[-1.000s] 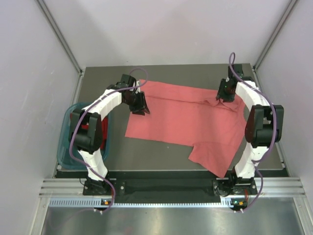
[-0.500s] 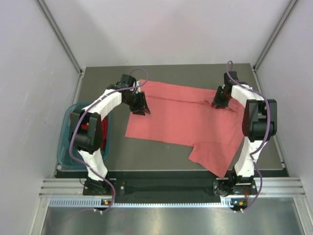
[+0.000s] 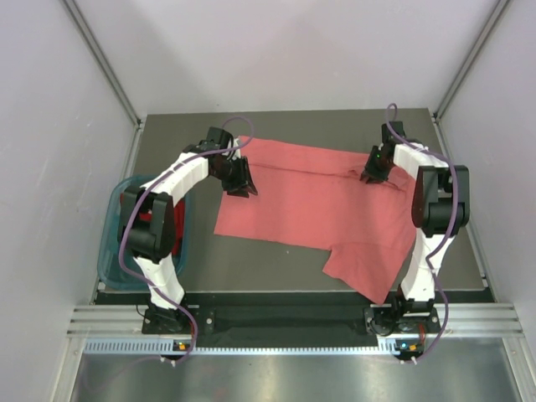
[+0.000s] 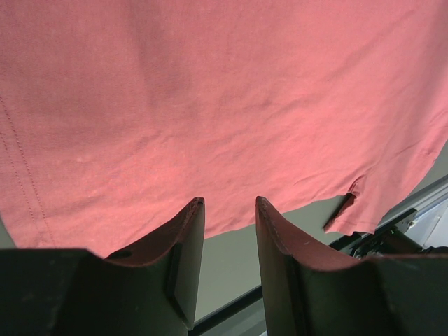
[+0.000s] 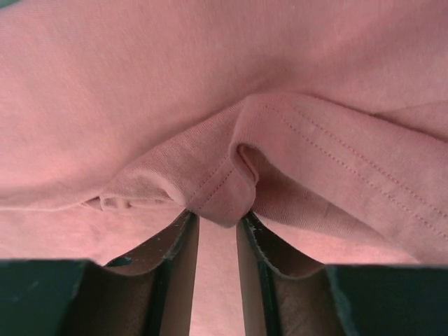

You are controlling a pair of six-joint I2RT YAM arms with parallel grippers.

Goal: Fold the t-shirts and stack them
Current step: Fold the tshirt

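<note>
Mid-frame on desk (image 3: 251, 260), salmon-pink t-shirt (image 3: 310, 201) lies spread flat. Left end effector (image 3: 243, 186) over its upper-left corner, jaws apart, nothing between them. Right end effector (image 3: 371, 173) at upper right, jaws pinching raised cloth fold.

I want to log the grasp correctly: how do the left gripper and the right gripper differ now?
The left gripper holds its jaws clearly apart, nothing between them; the right gripper has them close together, a raised fold of the pink t-shirt at the tips. The left is over flat cloth at the shirt's left edge, the right over bunched cloth near its far edge. The right is low over that shirt, the left higher.
</note>
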